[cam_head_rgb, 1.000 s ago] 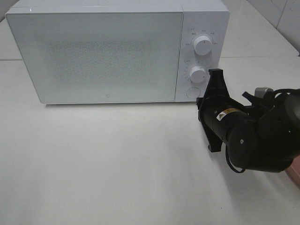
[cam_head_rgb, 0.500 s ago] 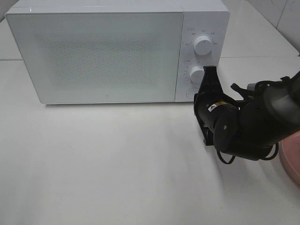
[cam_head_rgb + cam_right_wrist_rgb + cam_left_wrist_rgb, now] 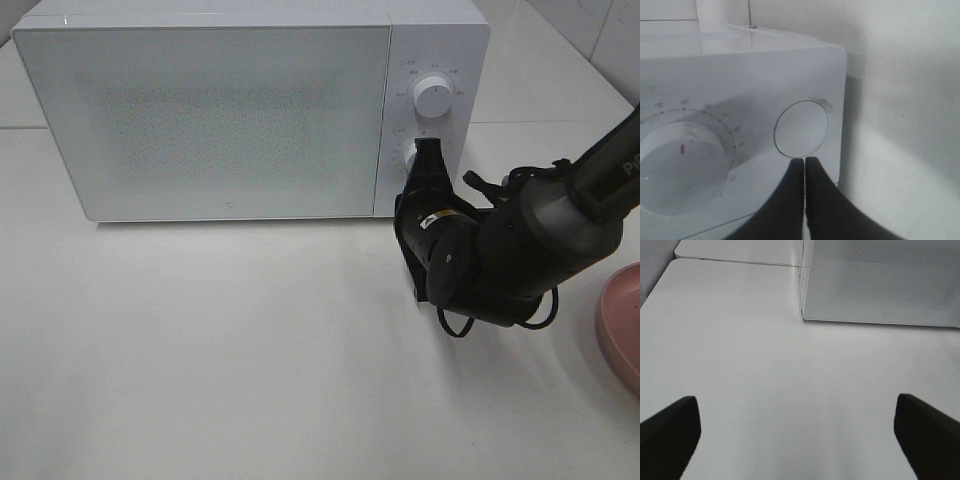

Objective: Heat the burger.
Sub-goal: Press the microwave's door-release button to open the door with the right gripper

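Looks like the door-opening step: R gripper (image 3: 804, 167) aimed at the microwave (image 3: 200, 110) ctrl panel, tips pressed tog., clamping nothing, just beside the round button (image 3: 801, 128) next to the lower knob (image 3: 682, 167). Can't tell whether touching the panel yet. Can't find the burger in any view: maybe behind the frosted, closed door, maybe off-frame. Only catching part of a pink plate (image 3: 622, 325) at the right of the table (image 3: 200, 380), w/ no burger on the visible bit. Holding L gripper (image 3: 797, 427) wide apart, empty, over bare tabletop near the microwave's left front corner. Next, prob.: shift tips onto button centre, push straight in w/o brushing the knob, then back off to leave room for door swing.
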`<state>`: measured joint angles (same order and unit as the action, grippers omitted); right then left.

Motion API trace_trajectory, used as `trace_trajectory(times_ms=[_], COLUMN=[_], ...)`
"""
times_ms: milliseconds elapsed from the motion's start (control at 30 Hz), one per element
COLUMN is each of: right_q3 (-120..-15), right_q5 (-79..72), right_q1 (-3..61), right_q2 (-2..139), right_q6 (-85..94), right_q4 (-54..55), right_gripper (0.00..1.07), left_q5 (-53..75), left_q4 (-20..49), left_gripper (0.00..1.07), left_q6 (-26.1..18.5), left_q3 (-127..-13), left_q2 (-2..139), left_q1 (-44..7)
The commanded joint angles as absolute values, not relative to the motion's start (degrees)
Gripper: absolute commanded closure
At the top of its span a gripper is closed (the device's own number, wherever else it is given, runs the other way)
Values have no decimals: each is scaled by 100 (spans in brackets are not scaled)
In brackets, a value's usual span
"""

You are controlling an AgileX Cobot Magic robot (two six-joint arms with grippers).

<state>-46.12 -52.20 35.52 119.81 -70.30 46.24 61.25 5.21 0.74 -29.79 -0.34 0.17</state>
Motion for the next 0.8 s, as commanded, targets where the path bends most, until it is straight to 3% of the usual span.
trace_trajectory(times_ms=[33, 800], right_q3=[-4761, -4968], right_q5=[-5128, -5277], right_q1=[3541, 3340], right_q2=[12124, 12319], right_q6=[-6875, -6853], right_q4=[4738, 4882], right_gripper=[107, 107], left_q5=[6136, 6136], left_q4=[504, 504], left_gripper=[9, 9], left_q6=[74, 74], left_q3=[-2962, -2962], left_q2=[-132, -132], left_q1=[6, 6])
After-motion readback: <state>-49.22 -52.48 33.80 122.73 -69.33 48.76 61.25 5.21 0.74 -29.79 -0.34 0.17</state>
